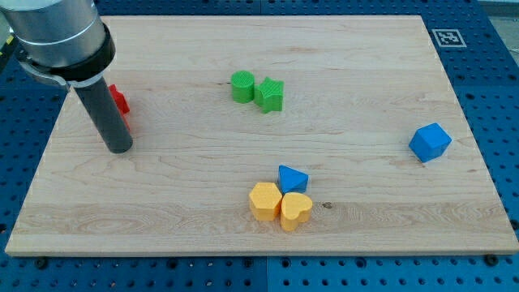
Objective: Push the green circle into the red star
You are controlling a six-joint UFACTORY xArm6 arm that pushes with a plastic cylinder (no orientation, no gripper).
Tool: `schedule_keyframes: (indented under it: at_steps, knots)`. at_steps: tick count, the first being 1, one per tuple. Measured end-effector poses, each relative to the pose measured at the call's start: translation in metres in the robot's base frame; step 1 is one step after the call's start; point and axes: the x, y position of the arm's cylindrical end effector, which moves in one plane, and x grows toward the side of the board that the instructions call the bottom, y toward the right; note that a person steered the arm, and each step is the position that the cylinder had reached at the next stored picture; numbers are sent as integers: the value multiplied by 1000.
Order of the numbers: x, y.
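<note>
Several small blocks sit on my pale wooden board (340, 73), whose grain runs across the view from left to right, with a blue perforated table (503, 97) showing around its edges. All the blocks look like smooth, matte moulded pieces. The green circle (242, 86), a short round cylinder with no long axis to point anywhere, stands near the view's top centre, touching a green star (271, 94) on its right. The red star (119, 100) is well apart from it at the view's left, mostly hidden behind my dark rod, so I cannot make out its points or which way they face. My tip (119, 147) rests on the wood just below that red block, far to the left of the green pair; I have no fingers to spread or pinch, only this plain round end. Near the view's bottom centre a blue triangle (292, 178), a yellow hexagon (264, 200) and a yellow heart (296, 210) huddle together, touching. A blue cube (429, 142) sits alone at the view's right.
</note>
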Motion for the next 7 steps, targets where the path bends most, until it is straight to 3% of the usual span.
schedule_keyframes:
  at_steps: [1, 2, 5, 7]
  knots:
    - [0, 8]
    - [0, 54]
    - [-21, 240]
    - [-51, 280]
